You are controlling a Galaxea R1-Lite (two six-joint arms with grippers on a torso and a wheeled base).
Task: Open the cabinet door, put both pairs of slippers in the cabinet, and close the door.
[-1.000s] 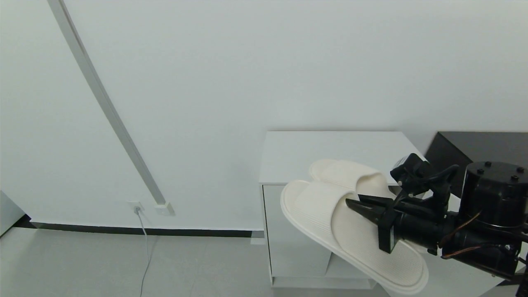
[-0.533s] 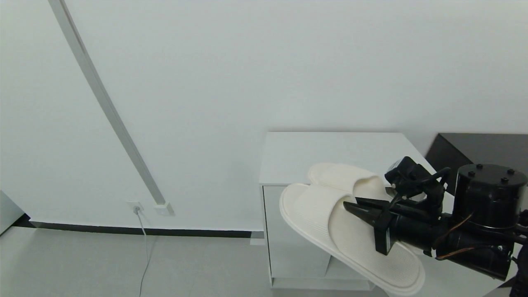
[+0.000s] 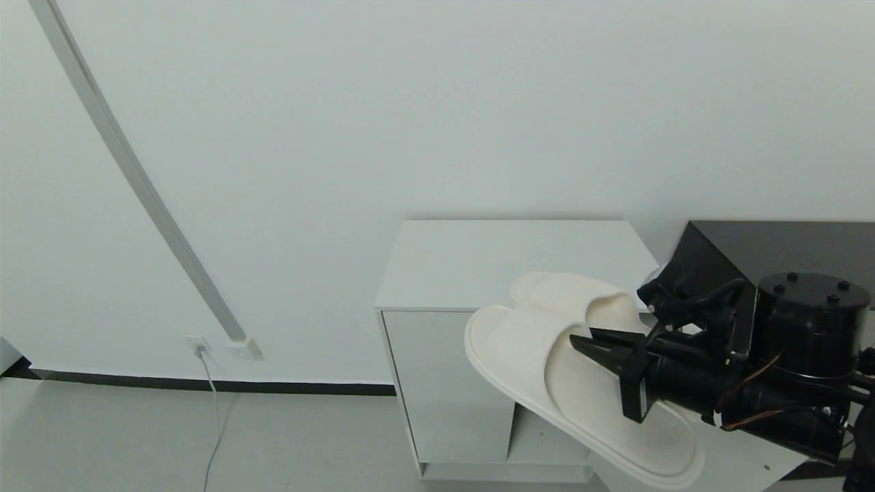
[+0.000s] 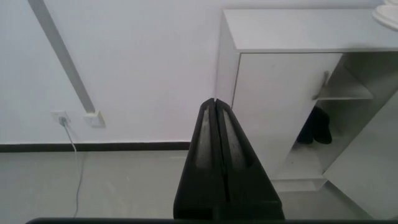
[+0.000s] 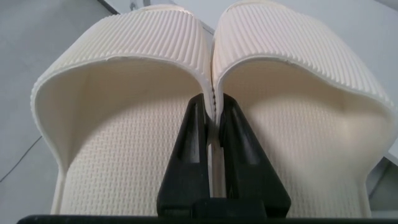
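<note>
head view: right claw (image 3: 581, 339) pinches the slippers (image 3: 530, 352) by their touching inner edges, likely so both go into the cabinet (image 3: 506, 260) as one; left claw (image 4: 215, 106) closed, empty.

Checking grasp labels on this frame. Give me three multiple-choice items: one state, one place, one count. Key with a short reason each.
1. The left gripper is: A open wide; B shut and empty; C shut on a slipper.
2. The white slippers are: A in the left gripper; B lying loose; C in the right gripper.
3. How many slippers are held? A one; B two; C four.

Key:
1 B: its fingers meet with nothing between them.
2 C: the right gripper's fingers pinch the slippers' inner edges and hold them up in the air.
3 B: two toe caps sit side by side in the right wrist view.
</note>
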